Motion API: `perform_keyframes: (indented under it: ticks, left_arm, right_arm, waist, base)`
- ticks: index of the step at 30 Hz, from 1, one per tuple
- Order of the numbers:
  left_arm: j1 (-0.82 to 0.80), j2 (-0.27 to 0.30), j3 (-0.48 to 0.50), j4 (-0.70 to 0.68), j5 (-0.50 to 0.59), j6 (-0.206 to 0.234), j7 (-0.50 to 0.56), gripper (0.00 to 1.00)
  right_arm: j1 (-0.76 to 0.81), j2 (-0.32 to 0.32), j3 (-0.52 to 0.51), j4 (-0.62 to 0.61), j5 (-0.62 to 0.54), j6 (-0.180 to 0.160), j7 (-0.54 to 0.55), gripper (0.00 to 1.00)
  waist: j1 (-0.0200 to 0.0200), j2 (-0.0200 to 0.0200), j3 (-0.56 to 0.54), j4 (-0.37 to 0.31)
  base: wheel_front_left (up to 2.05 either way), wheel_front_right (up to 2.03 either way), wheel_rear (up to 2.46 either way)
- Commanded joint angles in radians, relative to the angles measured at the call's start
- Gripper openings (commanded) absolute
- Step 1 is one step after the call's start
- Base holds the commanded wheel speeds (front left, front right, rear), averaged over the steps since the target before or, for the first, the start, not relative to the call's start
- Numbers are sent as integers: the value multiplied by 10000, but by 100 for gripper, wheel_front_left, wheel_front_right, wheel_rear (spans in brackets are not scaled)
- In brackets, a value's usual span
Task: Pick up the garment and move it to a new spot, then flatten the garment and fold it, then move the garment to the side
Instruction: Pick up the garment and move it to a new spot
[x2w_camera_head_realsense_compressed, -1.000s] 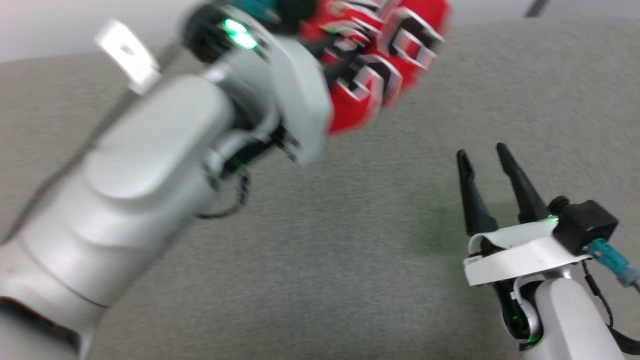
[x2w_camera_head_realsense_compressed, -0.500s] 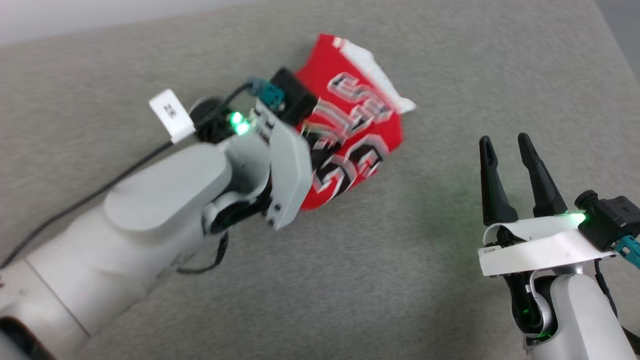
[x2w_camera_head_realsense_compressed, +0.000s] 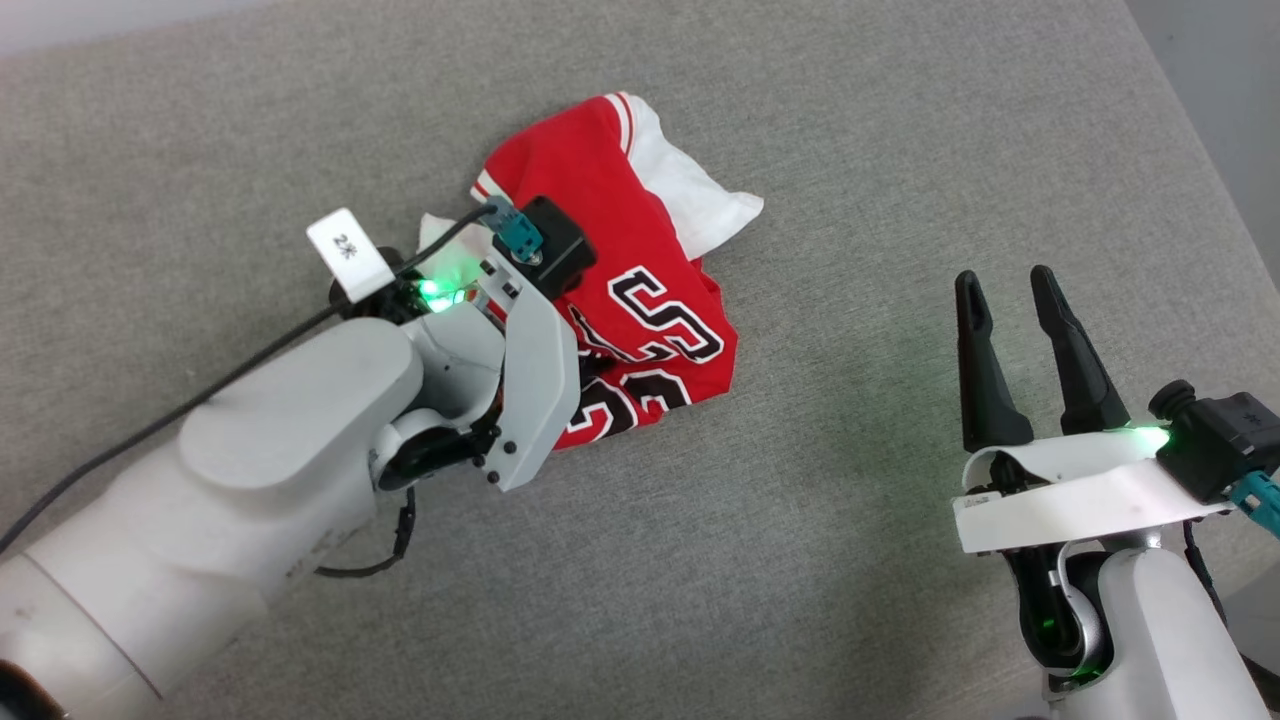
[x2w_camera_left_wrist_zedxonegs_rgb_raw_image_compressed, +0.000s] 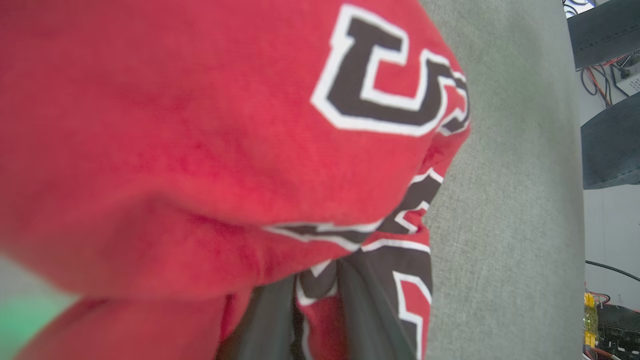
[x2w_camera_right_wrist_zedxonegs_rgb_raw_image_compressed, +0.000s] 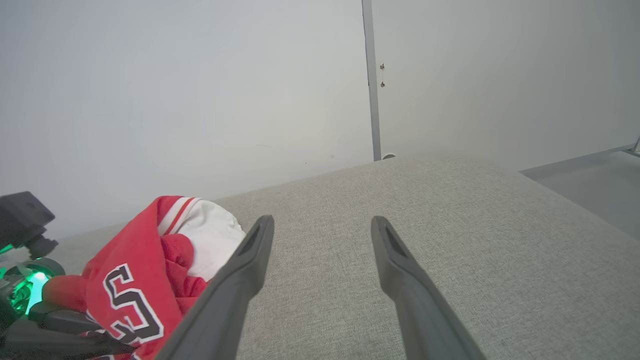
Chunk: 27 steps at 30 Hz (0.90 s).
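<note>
The garment (x2w_camera_head_realsense_compressed: 600, 200), a red jersey with black white-outlined lettering and white inside, lies bunched on the grey cushioned surface (x2w_camera_head_realsense_compressed: 800, 560) in the head view. My left wrist (x2w_camera_head_realsense_compressed: 525, 345) sits over its near-left part and hides the fingers there. Seen from the left wrist, my left gripper (x2w_camera_left_wrist_zedxonegs_rgb_raw_image_compressed: 320, 320) is shut on the garment (x2w_camera_left_wrist_zedxonegs_rgb_raw_image_compressed: 200, 150), with red fabric pinched between the dark fingers. My right gripper (x2w_camera_head_realsense_compressed: 1005, 282) stands open and empty to the right of the jersey, apart from it. In the right wrist view it (x2w_camera_right_wrist_zedxonegs_rgb_raw_image_compressed: 322, 222) points past the garment (x2w_camera_right_wrist_zedxonegs_rgb_raw_image_compressed: 150, 260).
The grey surface ends at a right edge (x2w_camera_head_realsense_compressed: 1200, 150) with floor beyond it. A pale wall (x2w_camera_right_wrist_zedxonegs_rgb_raw_image_compressed: 200, 100) rises behind the far edge. A black cable (x2w_camera_head_realsense_compressed: 200, 385) and a white tag (x2w_camera_head_realsense_compressed: 348, 252) trail from my left wrist.
My left arm has brought the garment down from the air, and it now rests bunched on the grey surface. The head camera has shifted too. The right gripper stays open.
</note>
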Motion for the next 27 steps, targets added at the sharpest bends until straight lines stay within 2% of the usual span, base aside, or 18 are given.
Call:
perform_keyframes:
  ticks: [1, 2, 3, 10, 16, 22, 24, 27]
  left_arm:
    - [928, 10, -510, 475, 54, 111, 375, 38]
    - [924, -3, -510, 489, 19, 111, 266, 57]
    - [909, -30, -507, 481, 7, 111, 168, 100]
    - [511, -264, -348, 365, -501, 115, -1250, 100]
    - [227, -421, -242, -125, -1626, 71, -2823, 100]
    - [818, -148, -212, -386, -2525, 71, -4168, 100]
    - [1159, 1, -219, -151, -2482, 71, -4757, 100]
    - [1949, -79, -165, 165, -2859, 71, -5653, 100]
  right_arm:
    - [2, 37, -13, 28, -105, 1, -8, 100]
    - [-4, 34, -13, 62, -181, 1, -8, 100]
    - [-6, 33, -10, 84, -281, 1, -8, 100]
    - [179, 26, -76, 388, -1040, 1, -8, 100]
    - [475, -212, -145, 670, -1525, -1, -9, 100]
    - [818, -628, -146, 1040, -1690, -1, -9, 100]
    - [940, -738, -135, 1184, -1711, -1, -9, 100]
    - [1106, -922, -173, 1365, -1765, 1, -9, 100]
  waist:
    - [0, 0, -70, 72]
    - [0, 0, -135, 143]
    - [0, 0, -222, 235]
    - [0, 0, -1187, 1212]
    - [0, 0, -2107, 2207]
    - [0, 0, -2858, 3081]
    - [0, 0, -3047, 3319]
    - [0, 0, -3285, 3667]
  base:
    - [0, 0, 0]
    - [0, 0, 0]
    - [0, 0, 0]
    - [0, 0, 0]
    - [0, 0, 0]
    - [0, 0, 0]
    - [0, 0, 0]
    - [0, 0, 0]
